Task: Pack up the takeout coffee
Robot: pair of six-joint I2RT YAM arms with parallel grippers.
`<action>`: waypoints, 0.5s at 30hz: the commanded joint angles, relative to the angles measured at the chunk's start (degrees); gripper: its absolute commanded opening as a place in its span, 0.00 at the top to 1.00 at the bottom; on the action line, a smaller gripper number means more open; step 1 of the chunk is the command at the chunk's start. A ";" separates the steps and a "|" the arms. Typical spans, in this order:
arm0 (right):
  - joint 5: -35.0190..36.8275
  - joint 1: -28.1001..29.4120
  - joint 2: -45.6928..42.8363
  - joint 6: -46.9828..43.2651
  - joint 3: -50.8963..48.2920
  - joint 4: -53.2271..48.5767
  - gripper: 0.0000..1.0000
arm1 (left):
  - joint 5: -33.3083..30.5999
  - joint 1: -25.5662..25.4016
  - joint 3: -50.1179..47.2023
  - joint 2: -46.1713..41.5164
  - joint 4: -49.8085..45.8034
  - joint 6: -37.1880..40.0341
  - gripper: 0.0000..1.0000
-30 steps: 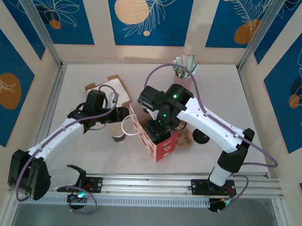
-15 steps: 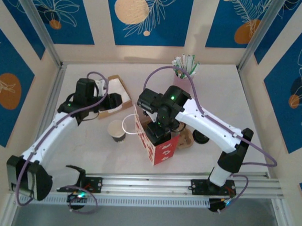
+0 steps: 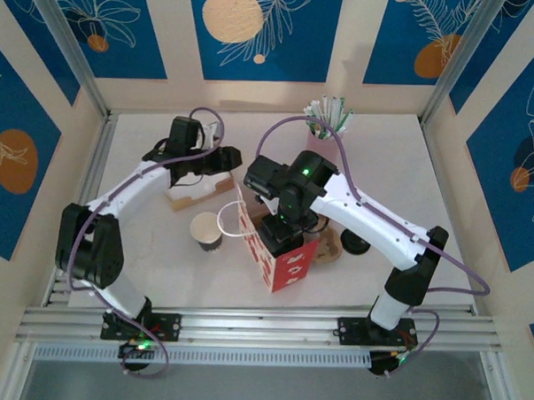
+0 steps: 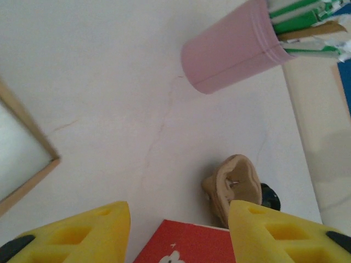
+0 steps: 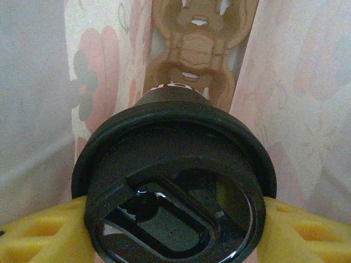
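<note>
The lidded cup (image 5: 174, 164) is gripped by the right end effector (image 5: 175, 233) inside the red bag (image 3: 291, 263), apparently above the cardboard carrier (image 5: 196, 38). If released off-centre, it could be tipped and spilled. The left end effector (image 4: 178, 227) is held open, empty.

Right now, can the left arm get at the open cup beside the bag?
Probably yes: the cup stands uncovered left of the bag, nothing above it, and the left pincer is open and empty nearby.
</note>
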 commanded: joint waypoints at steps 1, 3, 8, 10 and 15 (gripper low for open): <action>0.01 -0.67 0.45 1.30 -0.76 -8.85 0.42 | 3.29 -1.64 1.24 0.52 4.03 0.78 0.50; 0.09 -0.89 0.80 1.45 -0.74 -8.85 0.42 | 3.28 -2.27 -0.19 0.20 5.24 0.38 0.50; 0.04 -1.04 1.87 1.65 -0.32 -8.85 0.42 | 3.32 -3.08 -3.98 -1.15 7.61 -0.82 0.50; 0.00 -1.10 2.21 1.74 -0.27 -8.85 0.42 | 3.31 -3.25 -5.44 -1.94 8.51 -1.25 0.50; 0.18 -1.04 3.11 2.26 -0.32 -8.85 0.42 | 2.80 -3.36 -8.33 -4.12 9.33 -1.80 0.50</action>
